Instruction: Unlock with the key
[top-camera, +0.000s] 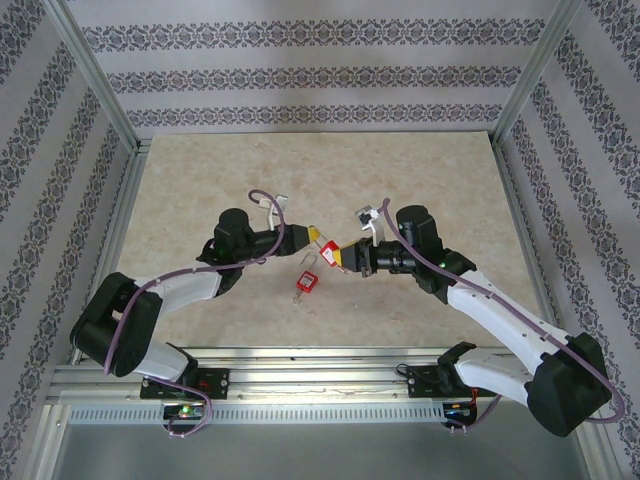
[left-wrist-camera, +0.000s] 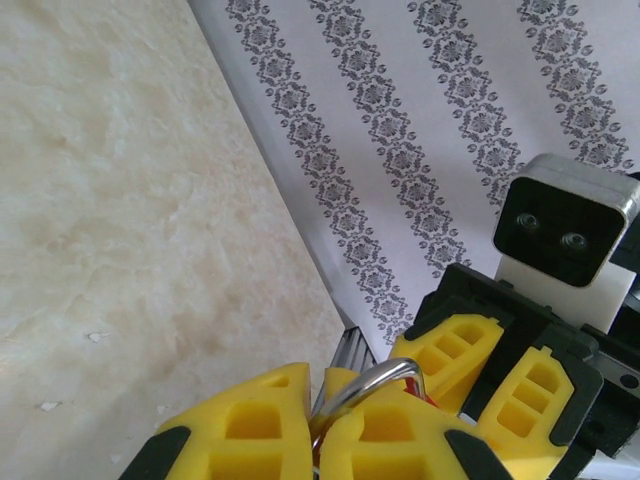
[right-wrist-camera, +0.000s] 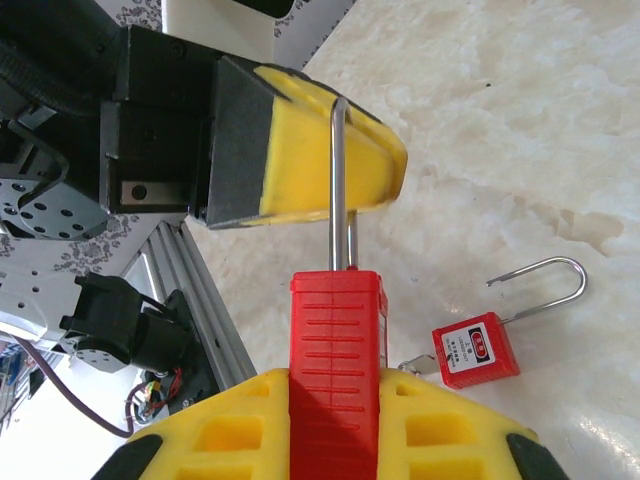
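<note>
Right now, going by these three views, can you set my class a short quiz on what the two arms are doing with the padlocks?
1. True or false: the right gripper is clamped on the body of a red padlock.
2. Choose one: the left gripper is shut on that padlock's A) body, B) shackle, C) label.
3. In a few words: where is the second red padlock?

Key
1. True.
2. B.
3. It lies on the table, with neither gripper touching it.
</note>
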